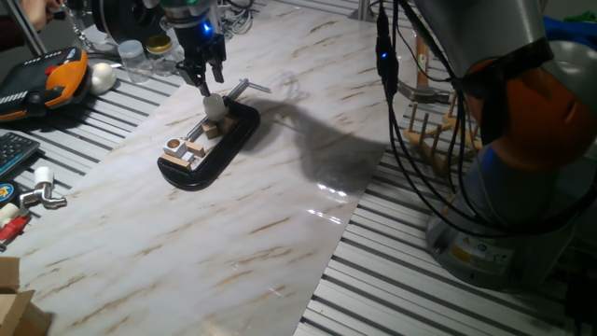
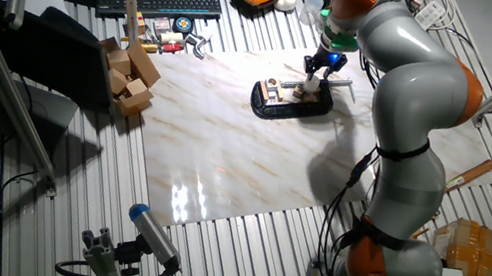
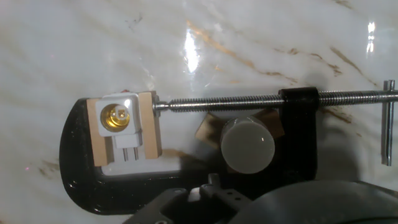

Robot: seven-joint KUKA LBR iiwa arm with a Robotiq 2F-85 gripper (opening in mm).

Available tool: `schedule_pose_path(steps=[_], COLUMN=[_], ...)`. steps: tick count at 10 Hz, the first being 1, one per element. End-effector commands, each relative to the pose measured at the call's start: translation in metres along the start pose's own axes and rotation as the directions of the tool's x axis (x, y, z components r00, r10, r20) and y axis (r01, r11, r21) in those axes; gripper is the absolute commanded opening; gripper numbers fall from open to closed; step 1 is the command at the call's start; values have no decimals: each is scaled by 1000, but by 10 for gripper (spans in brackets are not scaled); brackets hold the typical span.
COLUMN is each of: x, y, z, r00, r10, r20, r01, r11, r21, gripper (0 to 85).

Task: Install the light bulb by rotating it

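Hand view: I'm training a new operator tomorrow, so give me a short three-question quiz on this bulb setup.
1. True or false: the light bulb is already seated in the white socket.
2. What holds the wooden block behind the socket? A) black clamp B) tape C) a strap
3. Fill in: in one fixed view, the tool hangs ___ the bulb.

Key: 1 false; 2 A; 3 above.
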State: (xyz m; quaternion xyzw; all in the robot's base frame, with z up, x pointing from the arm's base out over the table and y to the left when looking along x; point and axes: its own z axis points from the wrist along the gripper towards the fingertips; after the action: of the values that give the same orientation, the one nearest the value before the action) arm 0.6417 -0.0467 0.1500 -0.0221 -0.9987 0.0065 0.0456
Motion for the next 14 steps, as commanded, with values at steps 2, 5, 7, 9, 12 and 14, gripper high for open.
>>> schedule_pose_path(steps=[2, 5, 7, 9, 12, 14], x=[0, -1, -1, -1, -1, -2], y=[0, 0, 0, -1, -1, -1], z=[1, 6, 6, 7, 9, 13], r00=[1000, 1000, 999, 999, 999, 999], r10=[0, -4, -2, 0, -5, -9], r20=[0, 21, 34, 41, 42, 46], r01=[0, 4, 1, 0, 5, 8], r11=[1000, 1000, 1000, 1000, 1000, 1000], r21=[0, 2, 15, 18, 7, 6], gripper=[510, 510, 510, 680, 680, 680])
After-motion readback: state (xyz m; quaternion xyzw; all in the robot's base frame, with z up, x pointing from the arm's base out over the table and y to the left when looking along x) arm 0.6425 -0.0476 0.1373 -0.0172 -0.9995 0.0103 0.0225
